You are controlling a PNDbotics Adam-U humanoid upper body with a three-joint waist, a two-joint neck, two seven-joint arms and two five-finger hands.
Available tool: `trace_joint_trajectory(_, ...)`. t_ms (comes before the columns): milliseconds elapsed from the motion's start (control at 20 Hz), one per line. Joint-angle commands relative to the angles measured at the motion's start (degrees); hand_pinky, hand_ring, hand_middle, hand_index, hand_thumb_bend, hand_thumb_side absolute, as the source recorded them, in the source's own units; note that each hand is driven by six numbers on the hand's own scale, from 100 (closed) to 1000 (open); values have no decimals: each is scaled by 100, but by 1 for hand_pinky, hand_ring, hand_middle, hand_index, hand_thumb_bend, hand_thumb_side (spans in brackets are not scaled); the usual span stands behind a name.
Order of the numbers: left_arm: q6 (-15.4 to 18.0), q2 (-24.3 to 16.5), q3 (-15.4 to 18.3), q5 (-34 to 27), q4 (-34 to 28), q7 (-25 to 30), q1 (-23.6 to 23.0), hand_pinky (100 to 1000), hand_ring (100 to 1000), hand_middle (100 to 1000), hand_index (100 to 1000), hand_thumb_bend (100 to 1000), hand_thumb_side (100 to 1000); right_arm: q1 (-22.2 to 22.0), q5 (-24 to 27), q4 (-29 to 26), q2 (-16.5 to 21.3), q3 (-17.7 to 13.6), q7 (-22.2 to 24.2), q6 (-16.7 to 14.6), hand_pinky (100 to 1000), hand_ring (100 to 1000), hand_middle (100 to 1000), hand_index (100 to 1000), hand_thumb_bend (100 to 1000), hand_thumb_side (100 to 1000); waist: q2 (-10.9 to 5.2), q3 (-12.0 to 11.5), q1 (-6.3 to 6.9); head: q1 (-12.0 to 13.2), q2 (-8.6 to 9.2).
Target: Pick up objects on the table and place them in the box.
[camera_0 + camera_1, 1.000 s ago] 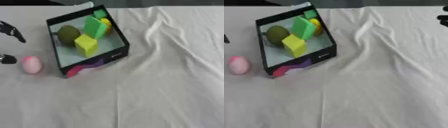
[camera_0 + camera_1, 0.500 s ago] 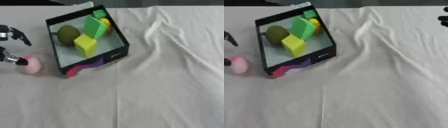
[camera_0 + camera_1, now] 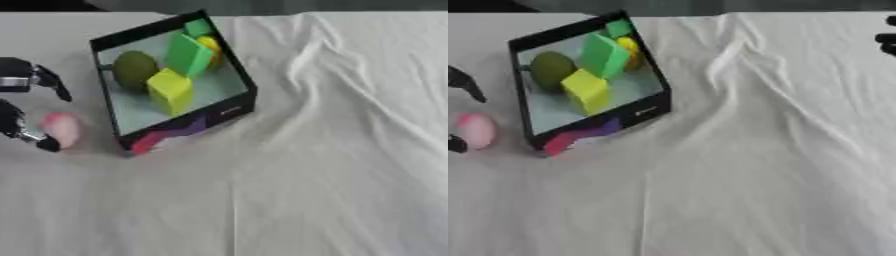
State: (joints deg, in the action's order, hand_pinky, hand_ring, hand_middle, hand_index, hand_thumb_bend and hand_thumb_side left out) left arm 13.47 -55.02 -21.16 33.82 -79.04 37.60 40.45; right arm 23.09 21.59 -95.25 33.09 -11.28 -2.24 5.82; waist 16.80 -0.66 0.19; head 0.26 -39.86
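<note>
One pink egg-shaped object (image 3: 61, 129) remains outside the box (image 3: 229, 75), near the table's left edge; the left hand (image 3: 19, 107) (a second ago apart) now brackets it, fingers spread, ready to grasp.

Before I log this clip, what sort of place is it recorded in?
Probably a lab or test bench, not a home. A wrinkled white cloth covers the table, a black box holds bright toy blocks, and the robot's left hand reaches for a pink egg-shaped toy.
</note>
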Motion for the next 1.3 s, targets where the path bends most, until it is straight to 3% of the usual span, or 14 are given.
trace_joint_trajectory(50,-226,-108,-39,514,4,-280,46,903,876,740,823,900,550,27,-33,-36,113,-47,-5,20,864,739,765,856,100,628,-160,17,8,32,64)
trace_joint_trajectory(150,-311,-19,-94,762,83,-464,40,898,876,741,829,886,524,20,-42,-31,101,-47,0,23,864,739,765,856,100,629,-155,21,6,41,65)
trace_joint_trajectory(450,-513,243,-160,748,411,-716,66,854,835,684,799,674,446,14,-60,-16,78,-46,16,38,864,739,766,856,100,637,-145,20,-2,56,71)
trace_joint_trajectory(550,-557,271,-188,628,419,-702,75,828,808,648,764,584,312,10,-69,-14,83,-48,18,40,865,740,766,856,100,634,-142,15,-5,63,60)
trace_joint_trajectory(700,-638,239,-211,411,304,-654,47,808,789,632,725,466,189,6,-85,-10,89,-45,24,47,865,740,766,856,100,636,-136,3,-5,69,48)
trace_joint_trajectory(850,-647,40,-226,169,-199,-437,-19,775,769,632,723,380,158,12,-98,-14,101,-38,29,51,865,740,766,856,100,633,-133,-7,2,62,35)
trace_joint_trajectory(1100,-725,-434,74,-326,-1458,-183,74,733,734,615,706,388,112,25,-92,-27,140,-31,45,36,865,740,767,857,100,625,-152,-15,14,66,41)
trace_joint_trajectory(1200,-863,-441,251,-650,-1783,-179,306,716,695,583,675,387,100,37,-75,-28,161,-36,43,32,865,740,766,857,100,621,-173,-16,25,84,52)
trace_joint_trajectory(1300,-1051,-200,295,-960,-1812,-137,736,697,660,554,659,357,100,68,-43,-27,174,-35,45,33,865,740,766,857,100,617,-200,-17,37,103,61)
